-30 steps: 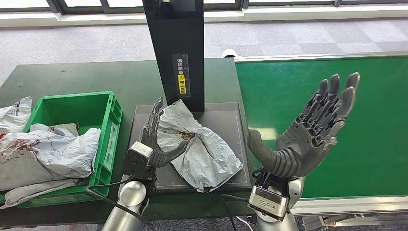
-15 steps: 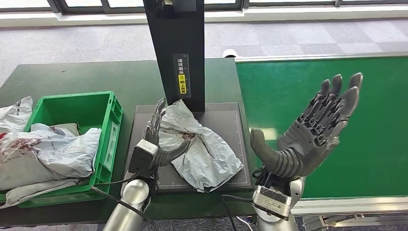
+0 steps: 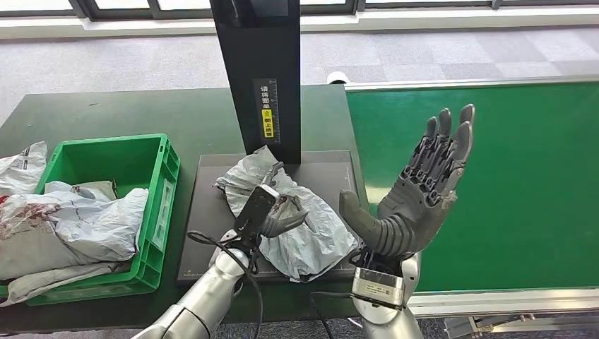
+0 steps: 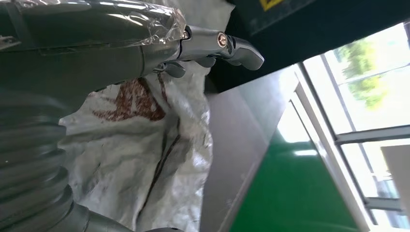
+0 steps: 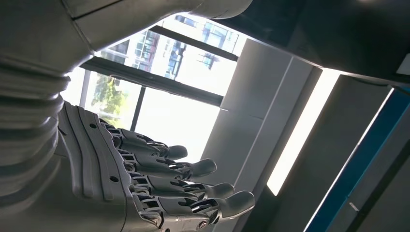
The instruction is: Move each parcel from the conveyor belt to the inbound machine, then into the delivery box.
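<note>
Above the scanner plate (image 3: pixel 332 169), your left hand (image 3: pixel 279 212) moves down over the grey parcel (image 3: pixel 311 233), open. Gather bunched film firmly, then lift left toward the green box (image 3: pixel 166 183). Right hand (image 3: pixel 417 198) stays spread, empty.

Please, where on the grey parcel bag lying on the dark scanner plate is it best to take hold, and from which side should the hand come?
Probably the raised, crumpled fold in the middle of the grey parcel bag. The bag lies crumpled and limp on the scanner plate, so its thin edges offer little to pinch. Come from above on the robot's left side, where the left hand is moving in over it; the black post blocks the far side.
</note>
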